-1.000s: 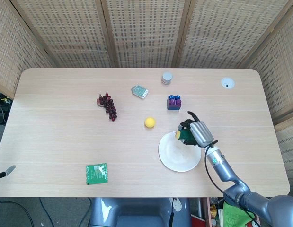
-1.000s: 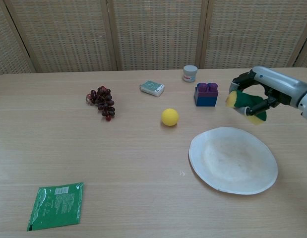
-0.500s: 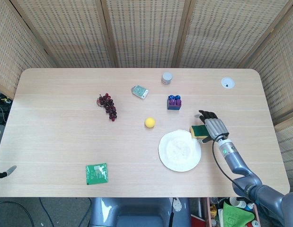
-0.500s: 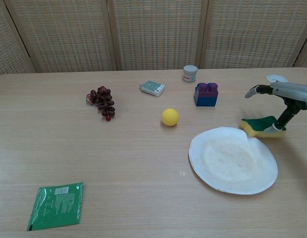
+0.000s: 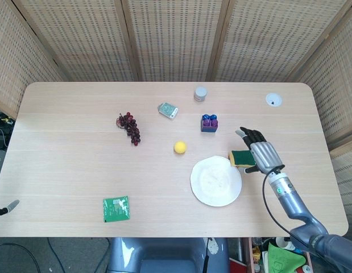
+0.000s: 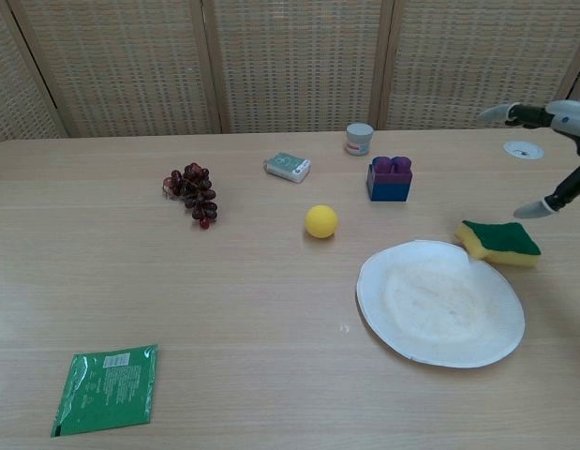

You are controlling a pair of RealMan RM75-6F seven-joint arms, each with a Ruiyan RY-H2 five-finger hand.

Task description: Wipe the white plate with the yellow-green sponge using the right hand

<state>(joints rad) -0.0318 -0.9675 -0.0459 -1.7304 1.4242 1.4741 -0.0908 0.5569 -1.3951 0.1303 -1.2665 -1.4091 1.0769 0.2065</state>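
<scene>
The white plate point(image 5: 216, 181) point(image 6: 440, 302) lies flat on the table, right of centre. The yellow-green sponge point(image 5: 240, 157) point(image 6: 500, 241) rests on the table at the plate's far right edge, green side up. My right hand point(image 5: 263, 152) point(image 6: 550, 150) is raised above and to the right of the sponge, fingers spread, holding nothing. In the chest view only its fingers show at the right border. My left hand shows only its fingertips, at the left edge of the head view.
A yellow ball point(image 5: 180, 148) sits left of the plate. A blue-purple block point(image 5: 208, 123), a grey-lidded jar point(image 5: 201, 93), a small green-white packet point(image 5: 168, 110), grapes point(image 5: 130, 127) and a green pouch point(image 5: 116, 209) lie around. A white disc point(image 5: 273, 100) is at the far right.
My right hand carried the sponge off the plate to its right edge, set it on the table, let go and lifted away with fingers spread.
</scene>
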